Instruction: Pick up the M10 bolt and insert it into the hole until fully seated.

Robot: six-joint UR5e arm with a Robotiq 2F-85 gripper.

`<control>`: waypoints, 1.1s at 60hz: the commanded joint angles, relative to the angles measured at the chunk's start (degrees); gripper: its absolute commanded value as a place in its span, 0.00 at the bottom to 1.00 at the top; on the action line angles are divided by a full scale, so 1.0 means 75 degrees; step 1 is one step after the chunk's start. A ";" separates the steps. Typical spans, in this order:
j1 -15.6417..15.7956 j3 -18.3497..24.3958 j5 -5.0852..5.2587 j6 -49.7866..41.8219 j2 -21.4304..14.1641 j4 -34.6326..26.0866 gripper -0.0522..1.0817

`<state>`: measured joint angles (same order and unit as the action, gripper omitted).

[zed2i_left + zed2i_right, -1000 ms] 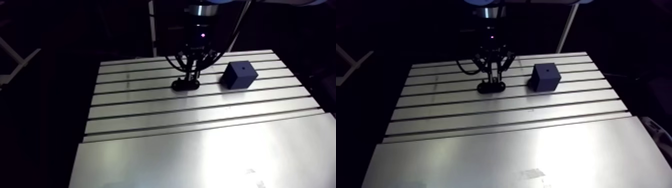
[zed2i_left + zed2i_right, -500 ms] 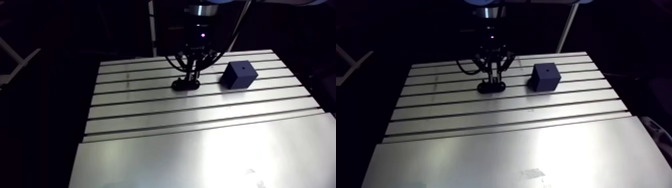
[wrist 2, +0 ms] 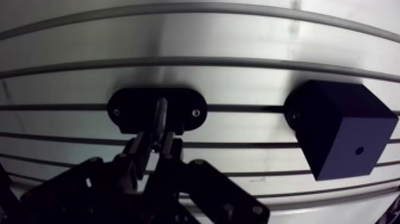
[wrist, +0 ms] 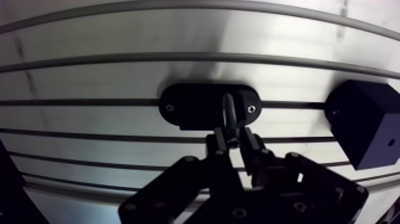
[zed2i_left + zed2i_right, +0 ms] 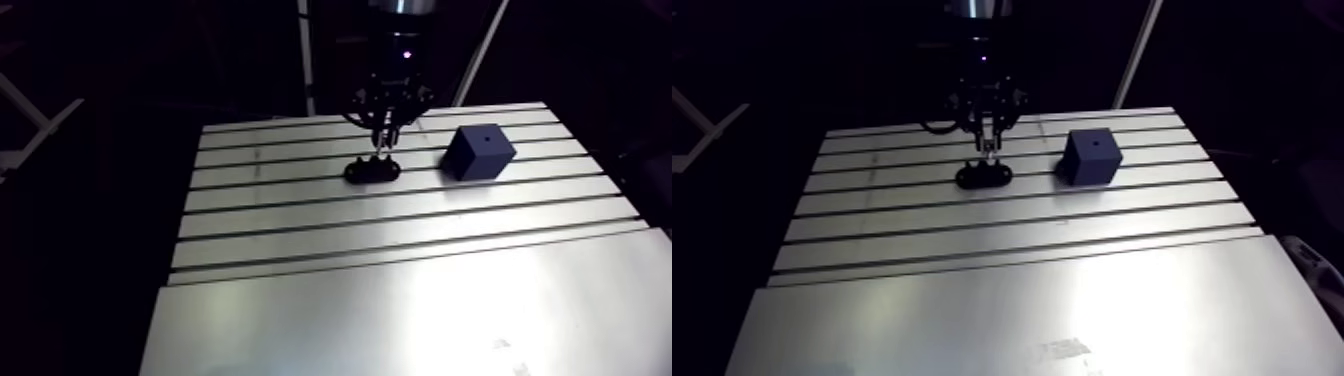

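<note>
Brushed, glossy metal table (image 5: 400, 300); matt black block (image 5: 478, 152) and holder (image 4: 190, 104).

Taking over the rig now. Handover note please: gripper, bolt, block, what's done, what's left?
Gripper: shut on the bolt, held upright over the black oval holder.
Block: on the table beside the holder, apart from it; the hole in its top face has nothing in it.
Done: bolt gripped.
Left: carry it to the block, insert until seated.
</note>
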<state>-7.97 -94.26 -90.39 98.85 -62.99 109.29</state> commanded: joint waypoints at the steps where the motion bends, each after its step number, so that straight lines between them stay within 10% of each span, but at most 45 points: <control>1: 0.0042 0.0534 0.0000 -0.0002 -0.0208 -0.0577 0.85; 17: 0.0053 0.1469 -0.0021 0.0033 -0.0493 -0.1709 0.94; 34: 0.0293 0.2310 -0.0366 0.0074 -0.0548 -0.2700 0.99; 66: -0.0742 0.3548 -0.0467 0.0525 0.0007 -0.4966 1.00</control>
<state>-10.63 -70.87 -93.80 102.45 -65.30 77.64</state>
